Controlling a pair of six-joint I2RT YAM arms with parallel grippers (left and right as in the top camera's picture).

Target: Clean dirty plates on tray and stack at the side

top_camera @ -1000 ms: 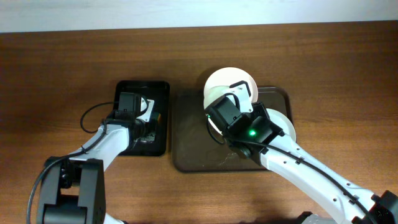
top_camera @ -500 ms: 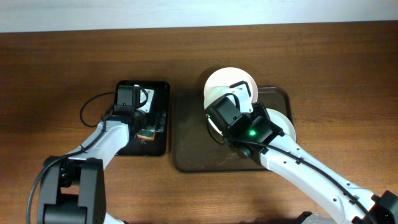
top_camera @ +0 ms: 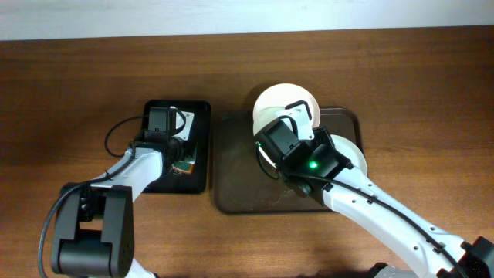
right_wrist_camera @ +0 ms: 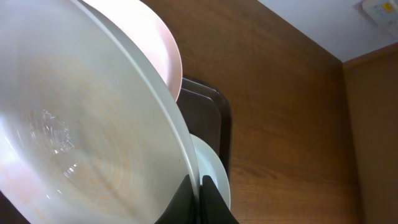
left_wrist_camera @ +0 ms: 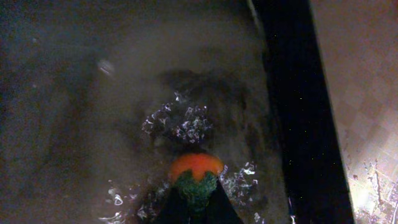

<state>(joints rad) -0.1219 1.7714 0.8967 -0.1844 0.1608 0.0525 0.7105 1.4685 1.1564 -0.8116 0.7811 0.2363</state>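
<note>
My right gripper (right_wrist_camera: 200,186) is shut on the rim of a white plate (right_wrist_camera: 81,124) and holds it tilted above the brown tray (top_camera: 239,170); faint smears and droplets show on its face. A pinkish plate (right_wrist_camera: 155,43) lies behind it. Another white plate (top_camera: 351,150) rests on the tray's right side, also visible in the right wrist view (right_wrist_camera: 214,168). My left gripper (left_wrist_camera: 196,196) is shut on an orange and green sponge (left_wrist_camera: 196,169), dipped in the water of the black basin (top_camera: 202,116). In the overhead view the sponge (top_camera: 184,164) sits low in the basin.
The black basin stands just left of the tray on the wooden table (top_camera: 77,93). Water ripples and bubbles surround the sponge. The basin's dark right wall (left_wrist_camera: 298,124) runs beside it, with the tray's surface (left_wrist_camera: 367,112) beyond.
My left gripper has shifted slightly toward the far end of the basin with the sponge. The right arm and its plate have not moved.
</note>
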